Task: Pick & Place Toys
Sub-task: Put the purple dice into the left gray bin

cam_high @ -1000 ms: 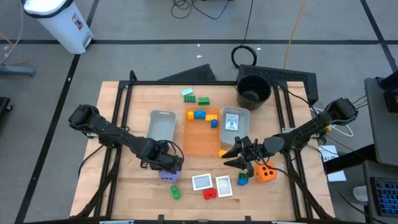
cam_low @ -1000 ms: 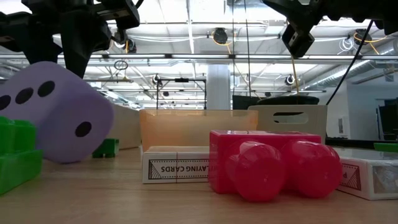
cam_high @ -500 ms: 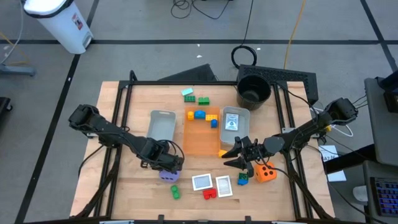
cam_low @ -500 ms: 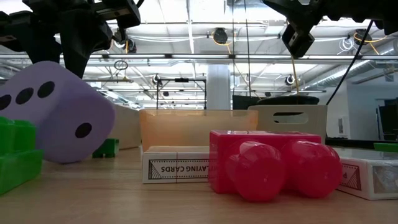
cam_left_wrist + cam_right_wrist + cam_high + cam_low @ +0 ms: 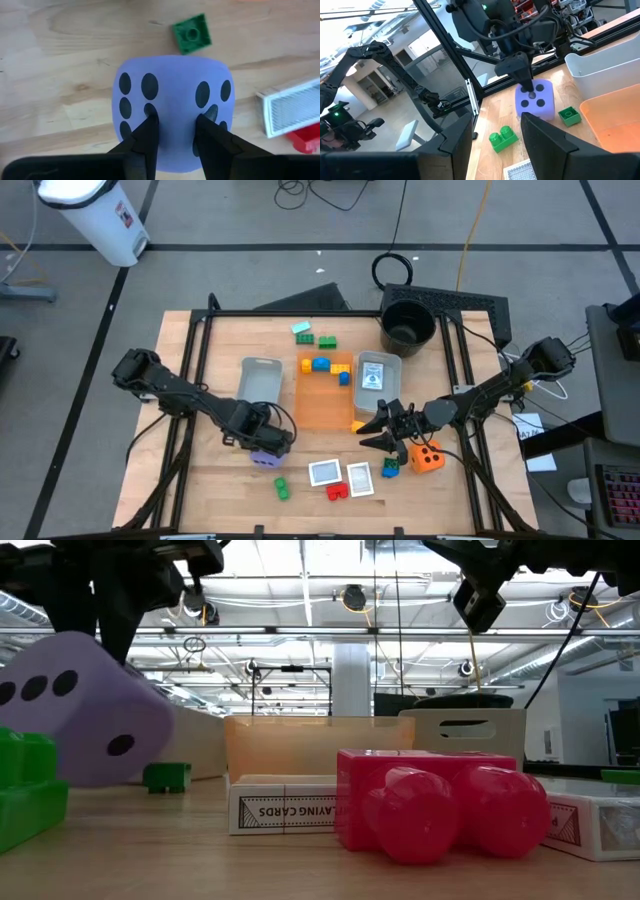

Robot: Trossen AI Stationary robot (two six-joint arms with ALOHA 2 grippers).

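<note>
My left gripper point(image 5: 177, 117) points down and is shut on a purple die with black spots point(image 5: 172, 107), near the table's front left point(image 5: 266, 459). A small green brick point(image 5: 192, 32) lies beside the die. My right gripper point(image 5: 372, 432) hangs open and level near the orange tray's near right corner, with nothing between its fingers point(image 5: 495, 120). An orange spotted die point(image 5: 428, 457), a green brick point(image 5: 282, 489), a red brick point(image 5: 337, 491) and two whitish cards point(image 5: 325, 473) lie along the table's front. My left gripper pinches the purple die's upper part between its two fingers, one fingertip point(image 5: 150, 120) on each of two adjoining spotted faces. The fingers come from above, pointing down. The die hangs tilted below them point(image 5: 80, 710), just off the table.
A grey tray point(image 5: 260, 380), an orange tray point(image 5: 322, 405) with blue and yellow bricks, and a second grey tray point(image 5: 377, 375) stand in a row mid-table. A black round bucket point(image 5: 407, 325) stands at the far right. Green bricks point(image 5: 325, 340) lie at the far edge.
My left gripper has risen a little with the purple die. The die, which rested on the table, has come up off it and tipped.
</note>
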